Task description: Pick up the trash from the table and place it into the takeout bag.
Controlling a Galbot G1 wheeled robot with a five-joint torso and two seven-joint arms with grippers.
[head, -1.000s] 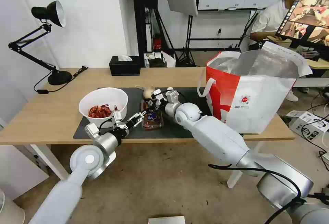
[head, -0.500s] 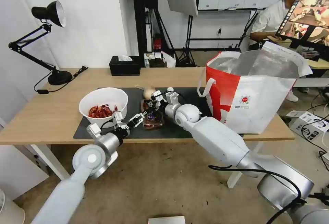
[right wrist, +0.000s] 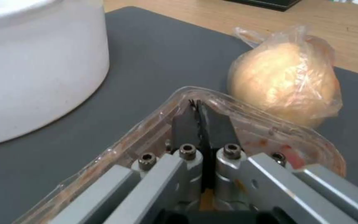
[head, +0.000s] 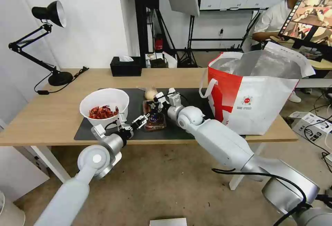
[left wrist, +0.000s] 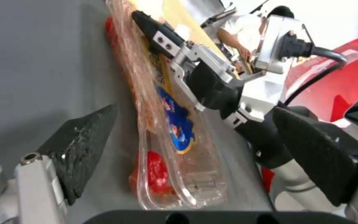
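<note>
A clear hinged tray (head: 154,118) with food scraps lies on the dark mat (head: 173,132) of the table (head: 48,115). My right gripper (head: 156,104) is shut on the tray's far rim (right wrist: 245,107), fingers (right wrist: 183,124) pressed together. My left gripper (head: 141,120) is open at the tray's near end (left wrist: 175,140), one pad (left wrist: 79,146) on each side. The white bowl (head: 103,105) of red shells stands left of the tray. A cream knotted bag (head: 150,92) (right wrist: 282,81) lies just behind it. The takeout bag (head: 256,94) stands open on the right.
A black tissue box (head: 126,66) sits at the table's back edge. A black desk lamp (head: 59,78) stands at the far left corner with its cord on the wood. Cardboard boxes and cables (head: 311,124) lie on the floor to the right.
My left arm has slid forward and to the right, bringing its open gripper up to the tray's near end. The right gripper and the tray have barely shifted.
</note>
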